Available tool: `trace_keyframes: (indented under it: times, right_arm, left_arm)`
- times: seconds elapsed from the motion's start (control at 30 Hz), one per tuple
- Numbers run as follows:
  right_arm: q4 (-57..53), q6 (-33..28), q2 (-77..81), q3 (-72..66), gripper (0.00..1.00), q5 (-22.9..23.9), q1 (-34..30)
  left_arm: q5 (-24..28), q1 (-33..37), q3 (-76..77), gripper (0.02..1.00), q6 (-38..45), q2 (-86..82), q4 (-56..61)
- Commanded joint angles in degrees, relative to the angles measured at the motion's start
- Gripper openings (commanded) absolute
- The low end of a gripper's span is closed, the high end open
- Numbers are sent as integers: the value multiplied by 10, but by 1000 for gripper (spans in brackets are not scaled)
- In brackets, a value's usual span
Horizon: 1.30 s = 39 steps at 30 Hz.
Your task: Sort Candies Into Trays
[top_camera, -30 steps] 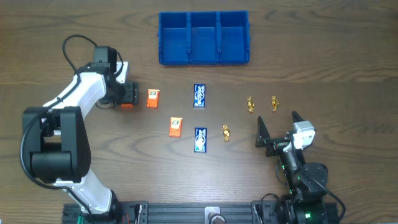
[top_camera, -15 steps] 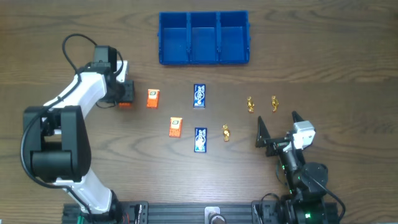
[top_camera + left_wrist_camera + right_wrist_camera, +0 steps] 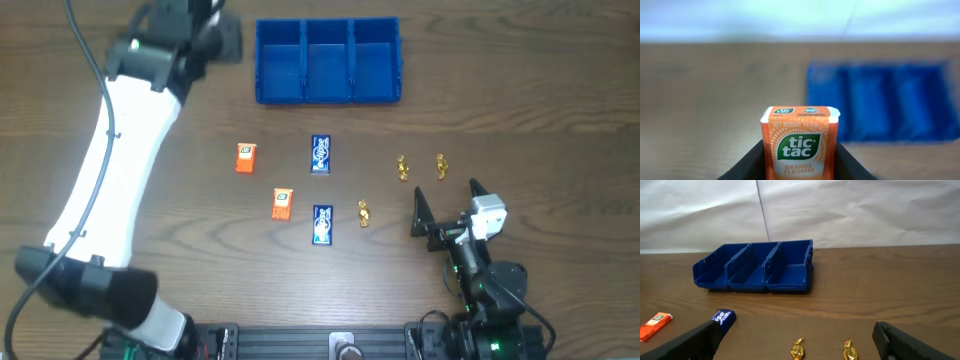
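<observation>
Left gripper (image 3: 800, 167) clamping orange candy box (image 3: 800, 142), near blue tray (image 3: 328, 60). Right gripper (image 3: 445, 208) spread open near gold candies (image 3: 401, 168).

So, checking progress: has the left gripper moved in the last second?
Yes. The left gripper, shut on an orange candy box, has travelled up the top view and now shows just left of the blue tray, level with it.

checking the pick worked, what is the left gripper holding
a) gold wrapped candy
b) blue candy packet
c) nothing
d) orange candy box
d: in the left wrist view an orange candy box stands upright, clamped in the left gripper, with the blue tray beyond it.
</observation>
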Motion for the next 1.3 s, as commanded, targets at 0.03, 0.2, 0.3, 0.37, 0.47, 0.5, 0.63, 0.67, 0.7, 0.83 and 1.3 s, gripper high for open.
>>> trace_keyframes:
  times: [0.03,0.2,0.3,0.37,0.47,0.5,0.63,0.67,0.7,0.83,1.3]
  right_arm:
    - [-3,2,-4,-2,998,3,1]
    - [-3,2,-4,-2,998,3,1]
    - [-3,2,-4,-2,998,3,1]
    - [-3,2,-4,-2,998,3,1]
    - [-3,2,-4,-2,998,3,1]
    - [-3,2,-4,-2,998,3,1]
    - [-3,2,-4,-2,998,3,1]
    - [-3,2,-4,-2,998,3,1]
    - [-3,2,-4,-2,998,3,1]
    - [-3,2,-4,-2,998,3,1]
    - [-3,2,-4,-2,998,3,1]
  left_arm:
    - [-30,-26,167,338,-37,151,-49]
    - [-23,-43,250,343,-57,262,-71]
    - [-6,-49,259,338,-69,312,-56]
    - [3,-50,259,340,-73,333,-43]
    - [8,-50,259,345,-75,352,-31]
    - [7,-50,259,347,-75,353,-29]
    - [7,-50,259,351,-75,357,-28]
    - [7,-50,259,358,-75,357,-29]
    - [7,-50,259,362,-75,357,-29]
    - [7,-49,259,378,-75,357,-32]
    - [7,-39,259,641,-75,357,-31]
